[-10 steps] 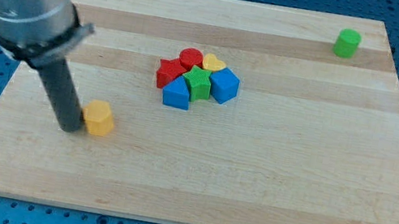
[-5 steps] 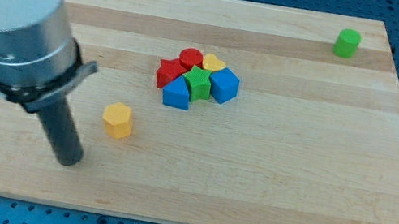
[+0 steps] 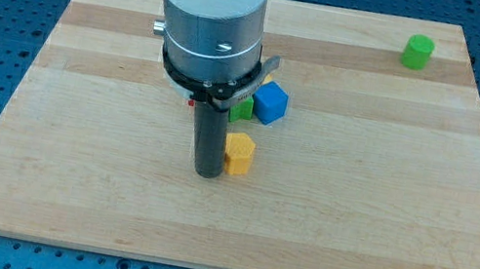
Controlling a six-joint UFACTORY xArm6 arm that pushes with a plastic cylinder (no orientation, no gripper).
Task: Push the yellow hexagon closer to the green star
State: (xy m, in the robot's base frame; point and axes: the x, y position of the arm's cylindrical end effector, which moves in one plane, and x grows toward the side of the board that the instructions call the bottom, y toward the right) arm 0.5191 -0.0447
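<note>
Tip: my tip (image 3: pixel 207 173) is resting on the board (image 3: pixel 353 224), a little to the view's left of centre, with the rod rising straight up into the arm's grey cylinder (image 3: pixel 210 11).
Tip vs. hexagon: my tip is sitting against the view's left side of the yellow hexagon (image 3: pixel 239 152), touching or all but touching it.
Pincer: the arm is carrying only the rod, so nothing is opening, closing or gripping.
Yellow hexagon: it is lying just toward the view's bottom of the block cluster, close under the green star, with a narrow strip of bare wood showing between the two.
Green star: the green star (image 3: pixel 242 110) is showing only as a small green patch at the rod's right edge; the arm is covering most of it, so its shape is hard to make out here.
Blue block: a blue cube (image 3: pixel 270 102) is sitting just to the view's right of the green star, touching it or nearly so.
Red block: a sliver of red (image 3: pixel 190 101) is peeking out at the arm's left edge; its shape cannot be told.
Rest of cluster: the arm is hiding whatever else lies behind it.
Green cylinder: a green cylinder (image 3: pixel 418 51) is standing alone near the board's top right corner, well apart from everything else.
</note>
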